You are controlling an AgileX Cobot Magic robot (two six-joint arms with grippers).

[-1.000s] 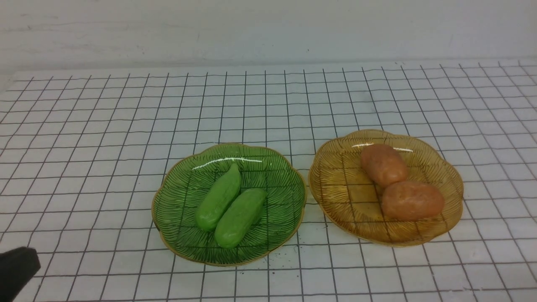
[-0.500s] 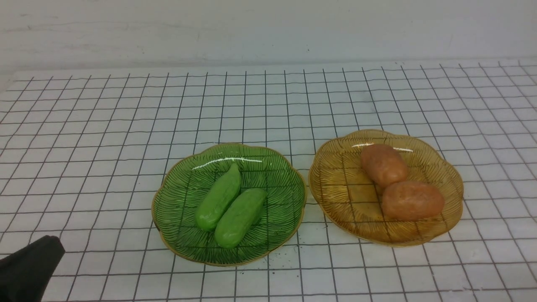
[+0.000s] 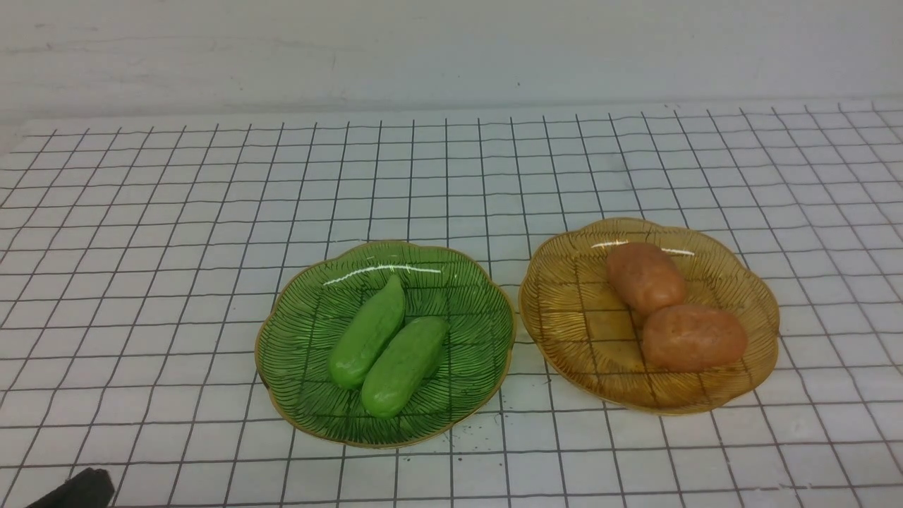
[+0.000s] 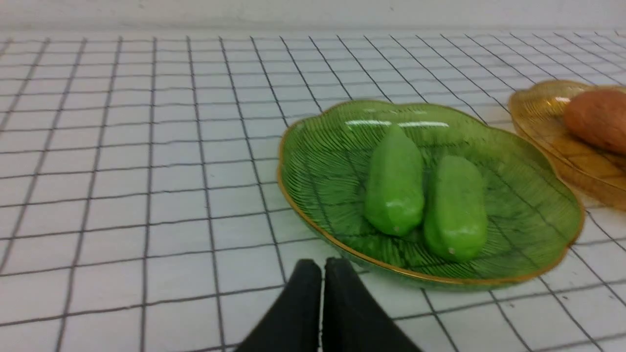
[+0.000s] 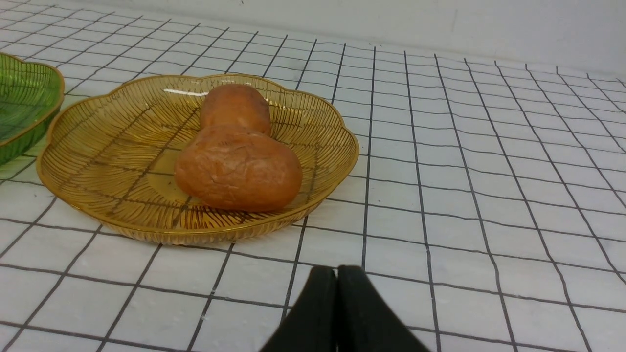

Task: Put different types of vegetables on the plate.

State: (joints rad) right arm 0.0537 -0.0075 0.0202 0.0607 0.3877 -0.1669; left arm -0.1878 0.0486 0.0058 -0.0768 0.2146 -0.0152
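Both jaws read clenched and empty on my wrist feeds: left gripper [image 4: 322, 266], right gripper [image 5: 336, 274]. Front view shows cucumbers [image 3: 384, 346] on green plate [image 3: 296, 324], potatoes [image 3: 670, 310] on amber plate [image 3: 564, 310].

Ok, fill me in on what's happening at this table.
Nothing is being handled right now. Two green cucumbers lie side by side in the green plate, and two potatoes sit touching in the amber plate. Both the left gripper and the right gripper have their jaws shut and empty, short of the plates. So the vegetables are sorted by type, one kind per plate.
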